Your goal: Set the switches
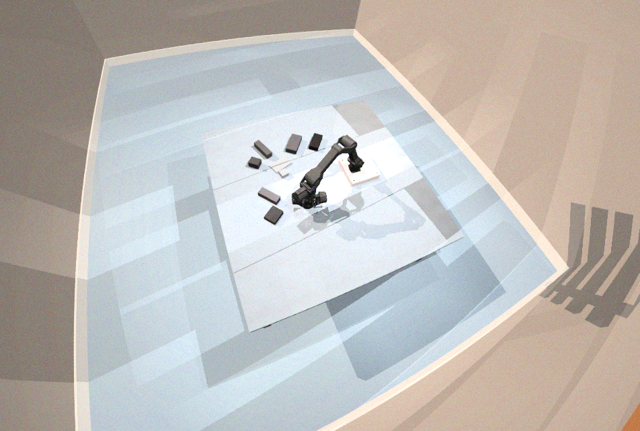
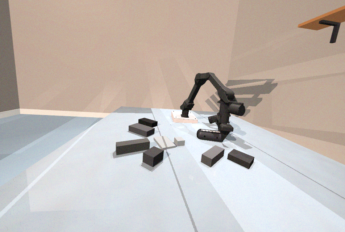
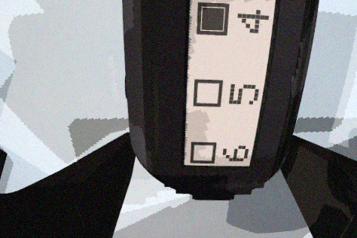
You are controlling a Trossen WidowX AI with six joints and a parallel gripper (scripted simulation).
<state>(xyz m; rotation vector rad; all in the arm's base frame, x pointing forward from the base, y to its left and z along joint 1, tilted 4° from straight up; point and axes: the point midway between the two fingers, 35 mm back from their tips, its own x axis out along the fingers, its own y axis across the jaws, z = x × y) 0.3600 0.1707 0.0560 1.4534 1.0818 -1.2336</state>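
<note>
The dark grey controller unit (image 2: 209, 135) (image 3: 162, 64) is upside down, its label facing up and the wrist camera. My gripper (image 2: 224, 135) (image 3: 212, 135) is shut on it near one end, with a finger on each side. In the wrist view, square 4 (image 3: 212, 19) is filled, and squares 5 (image 3: 208, 93) and 6 (image 3: 202, 152) are empty. Squares 1 to 3 are outside that view. The switches are hidden underneath. The exterior view shows the unit low over the bench; I cannot tell if it touches. In the top view the arm largely hides it.
A grey block (image 1: 269, 195) (image 2: 212, 156) and a black block (image 1: 273, 214) (image 2: 240, 158) lie close by. Several dark blocks and pale flat pieces (image 2: 164, 142) lie farther left in the exterior view. The arm's pale base plate (image 1: 368, 178) (image 2: 192, 121) is behind.
</note>
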